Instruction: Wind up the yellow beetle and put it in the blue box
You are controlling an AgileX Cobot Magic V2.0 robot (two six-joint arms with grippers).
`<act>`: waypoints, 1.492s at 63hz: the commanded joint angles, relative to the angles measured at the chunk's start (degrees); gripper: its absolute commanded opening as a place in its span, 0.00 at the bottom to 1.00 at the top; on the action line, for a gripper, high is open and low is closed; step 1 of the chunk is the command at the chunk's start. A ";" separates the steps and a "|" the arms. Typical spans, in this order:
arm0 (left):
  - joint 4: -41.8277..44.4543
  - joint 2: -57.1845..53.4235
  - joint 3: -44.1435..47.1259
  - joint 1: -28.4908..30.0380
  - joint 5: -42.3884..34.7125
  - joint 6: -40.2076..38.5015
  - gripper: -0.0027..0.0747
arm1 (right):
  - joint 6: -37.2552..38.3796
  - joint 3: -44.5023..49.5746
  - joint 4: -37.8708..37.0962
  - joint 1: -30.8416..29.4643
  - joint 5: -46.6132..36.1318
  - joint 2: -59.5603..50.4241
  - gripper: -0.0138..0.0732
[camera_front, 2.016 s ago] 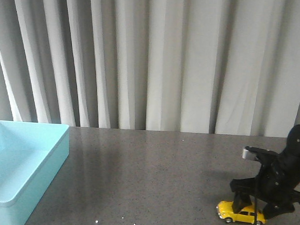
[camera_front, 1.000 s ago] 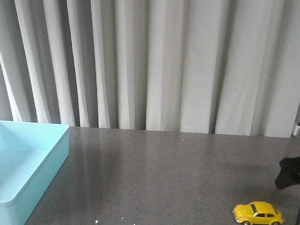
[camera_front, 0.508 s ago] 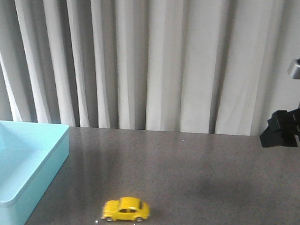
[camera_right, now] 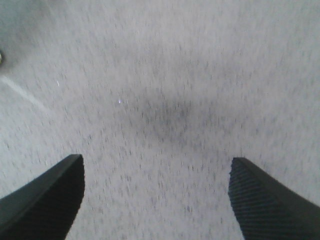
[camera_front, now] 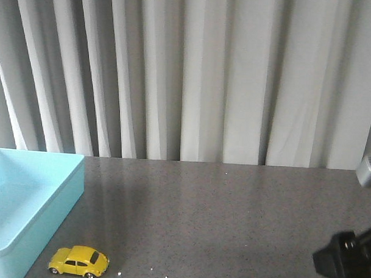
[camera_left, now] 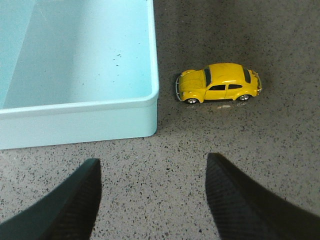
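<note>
1 yellow beetle (camera_front: 78,261) sits just beside 1 blue box (camera_front: 25,222).

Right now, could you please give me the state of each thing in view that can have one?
yellow beetle: on its wheels on the table, free, just outside the box's near corner.
blue box: upright, open-topped, nothing inside.
left hand: open, holding nothing.
right hand: open, holding nothing, over bare table.
</note>
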 commanded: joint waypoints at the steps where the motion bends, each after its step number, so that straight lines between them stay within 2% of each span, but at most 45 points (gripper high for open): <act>1: -4.85 0.05 -2.32 -0.42 -2.84 7.41 0.62 | -0.08 5.33 -0.75 0.05 -4.32 -5.35 0.82; 14: -20.38 5.83 -6.07 -0.42 0.71 30.37 0.62 | -0.08 13.37 -1.80 0.05 -3.76 -11.88 0.82; 26: -28.40 14.25 -11.32 -0.42 2.77 42.63 0.62 | -0.08 16.66 -1.91 0.05 -2.98 -15.23 0.82; 42: -26.33 26.04 -20.94 -2.46 6.06 45.10 0.62 | -0.08 16.97 -1.96 0.05 -2.93 -15.89 0.82; 56: -14.10 35.17 -28.54 -8.65 9.09 46.64 0.62 | -0.08 16.97 -1.97 0.05 -3.06 -15.89 0.82; 66: -8.62 40.84 -33.60 -11.38 11.75 49.22 0.62 | -0.40 16.97 -1.97 0.05 -3.00 -15.89 0.82; 77: -7.76 46.84 -38.72 -11.75 16.32 50.60 0.62 | -0.40 16.97 -1.97 0.05 -3.00 -15.89 0.82; 94: -2.59 53.46 -43.21 -11.75 17.67 51.00 0.62 | -0.79 16.97 -1.27 0.05 -3.00 -15.89 0.82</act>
